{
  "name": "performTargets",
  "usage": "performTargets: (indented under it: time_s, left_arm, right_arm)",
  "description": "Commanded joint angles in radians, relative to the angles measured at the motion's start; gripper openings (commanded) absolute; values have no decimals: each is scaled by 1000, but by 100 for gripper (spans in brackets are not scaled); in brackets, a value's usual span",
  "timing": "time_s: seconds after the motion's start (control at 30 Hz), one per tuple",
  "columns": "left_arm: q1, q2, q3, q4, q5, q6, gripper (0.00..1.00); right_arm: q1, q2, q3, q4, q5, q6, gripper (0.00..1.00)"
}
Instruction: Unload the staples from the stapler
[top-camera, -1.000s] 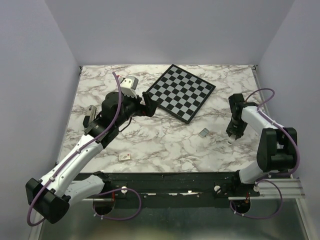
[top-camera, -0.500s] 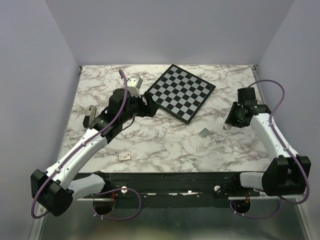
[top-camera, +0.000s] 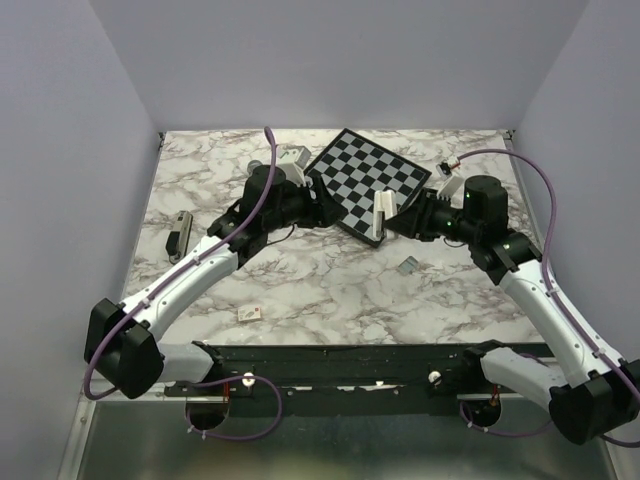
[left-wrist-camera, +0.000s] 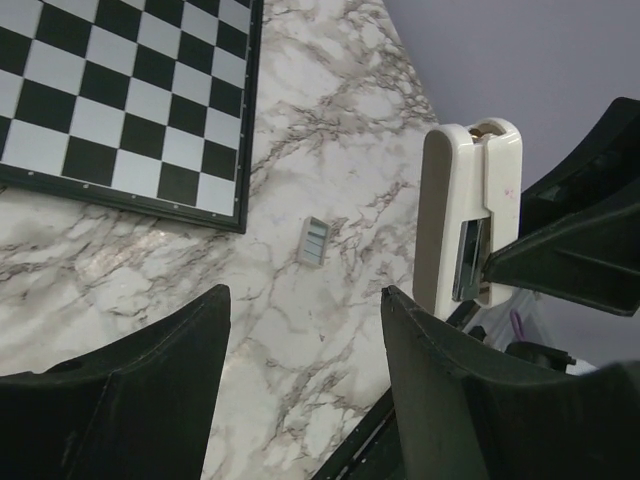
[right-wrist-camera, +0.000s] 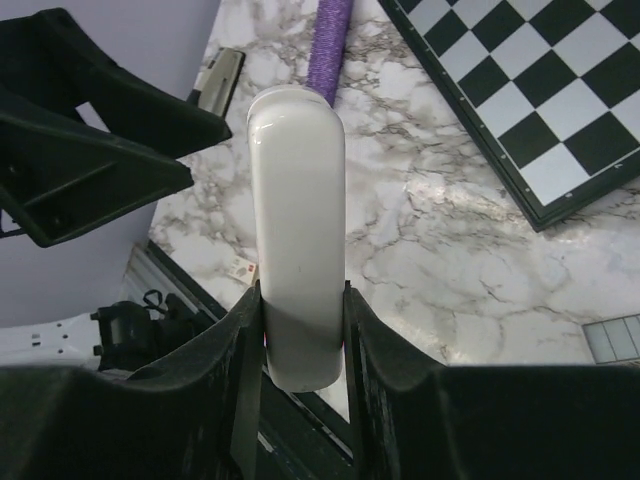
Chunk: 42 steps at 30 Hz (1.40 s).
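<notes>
Right gripper (top-camera: 392, 222) is clamped on the stapler (top-camera: 381, 213), held aloft over the near edge of the chessboard (top-camera: 365, 170). In the top view its long axis runs roughly 12 to 6. Left gripper (top-camera: 325, 203), fingers apart, has the stapler at its 3 o'clock, near but not touching.

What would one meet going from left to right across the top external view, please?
Dark metal piece → small card → left hand → stapler → grey block. The chessboard spans several of these, so it is left out.
</notes>
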Motion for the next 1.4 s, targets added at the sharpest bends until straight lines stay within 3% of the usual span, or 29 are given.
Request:
performTargets:
  time_s: [0.0,0.47,0.9,1.23,1.37]
  left_arm:
    - [-24,26,22,115,102,-82,69]
    - [-90,100,20,233,130,-150,63]
    - [-102,100,3,233,108,-145,67]
    - [-170,135,32,129,-25,-52,62]
    - [-188,153,40,97,-74,-33,54]
  right_arm:
    - [22,-45,-56,174,-97,76,1]
    - [28,-71,-84,202,-46,102,1]
    - [30,-54,-99,170,-16,98,1]
    - [33,-48,-96,162,-3,101,1]
    - [36,-46,-107,167,-3,98,1]
